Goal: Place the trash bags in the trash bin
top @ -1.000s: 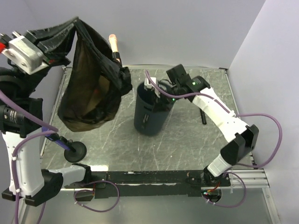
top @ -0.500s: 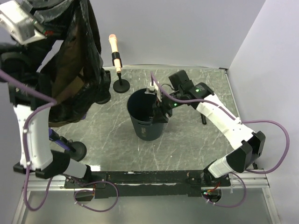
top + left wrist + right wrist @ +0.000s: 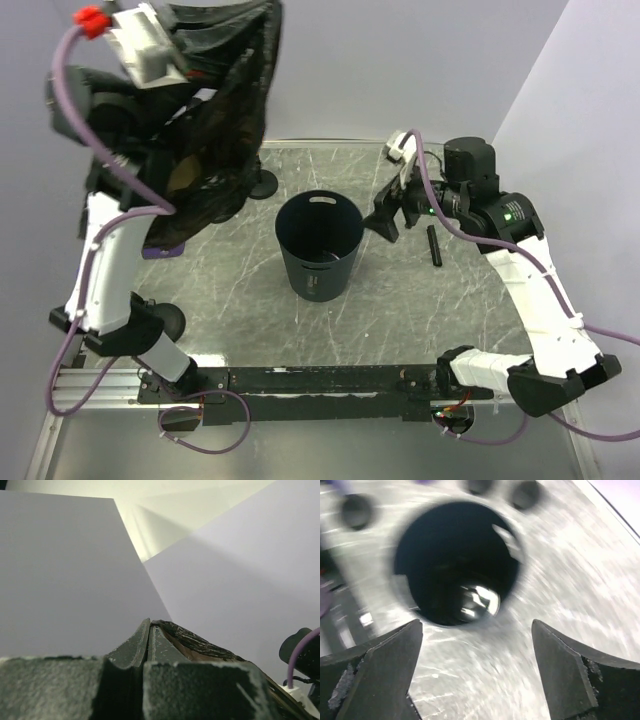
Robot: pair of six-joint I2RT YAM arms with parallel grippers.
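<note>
A full black trash bag [image 3: 215, 130] hangs high over the table's back left, up and to the left of the bin. My left gripper [image 3: 148, 627] is shut on the bag's crinkled top edge [image 3: 200, 641]. The trash bin [image 3: 318, 245], round and dark blue-grey, stands upright mid-table with its handle cut-out on the far rim. In the right wrist view the bin [image 3: 455, 565] shows a shiny floor. My right gripper [image 3: 387, 213] hovers just right of the bin's rim. Its jaws [image 3: 475, 630] are wide open and hold nothing.
A round black base [image 3: 264, 186] stands behind the bin, half hidden by the bag. Another black base [image 3: 165, 322] sits at the front left. A thin black stick [image 3: 432, 244] lies right of the right gripper. A purple object [image 3: 165, 252] lies under the bag.
The left arm swung the bag up and rightward toward the bin. The right gripper let go of the bin's rim, opened and pulled back right. The bin went from tilted to upright.
</note>
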